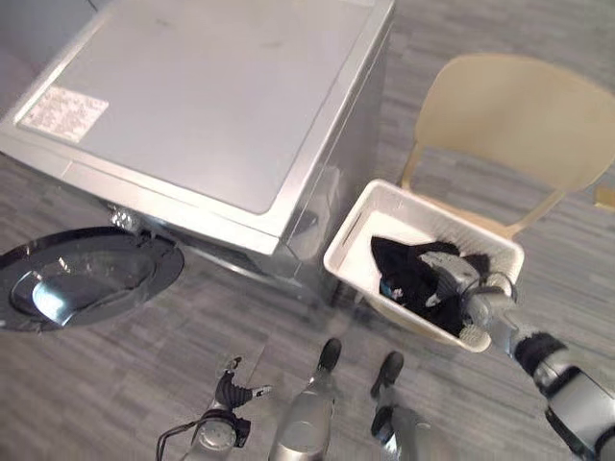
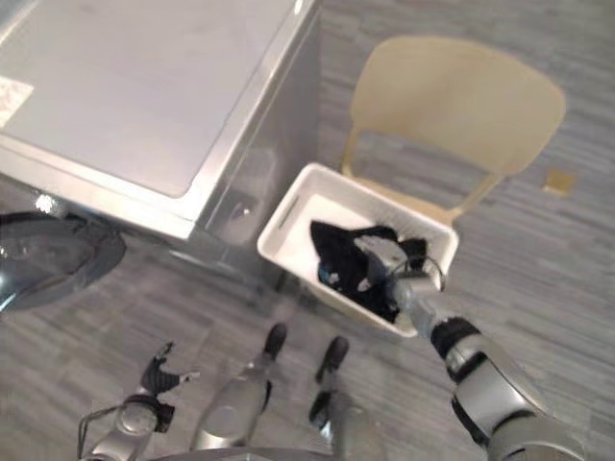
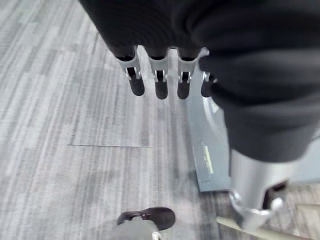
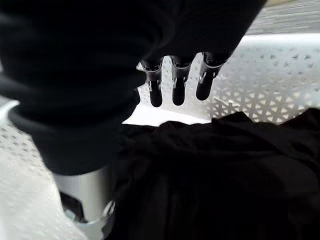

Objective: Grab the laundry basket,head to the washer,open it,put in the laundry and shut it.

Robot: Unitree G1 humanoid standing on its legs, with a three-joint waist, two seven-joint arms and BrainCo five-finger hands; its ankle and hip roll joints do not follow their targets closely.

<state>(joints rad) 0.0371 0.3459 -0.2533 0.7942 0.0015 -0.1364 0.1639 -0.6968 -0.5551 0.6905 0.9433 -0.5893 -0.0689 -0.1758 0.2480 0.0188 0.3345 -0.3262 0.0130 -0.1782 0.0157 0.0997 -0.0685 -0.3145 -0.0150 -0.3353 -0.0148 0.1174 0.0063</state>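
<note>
Inside the white basket (image 1: 357,235), the right hand (image 2: 382,257) hovers with straight fingers (image 4: 173,90) over black laundry (image 4: 220,175).

R arm stretched fwd and down from lower right, forearm angled inward, wrist bent, right hand (image 1: 444,270) low with palm facing down. Its fingers (image 4: 173,82) hang straight, side by side, dark tips pointing down, nothing pinched. L arm tucked low near the body, left hand (image 1: 233,387) pointing down, fingers (image 3: 160,82) straight and relaxed, thumb apart.
</note>
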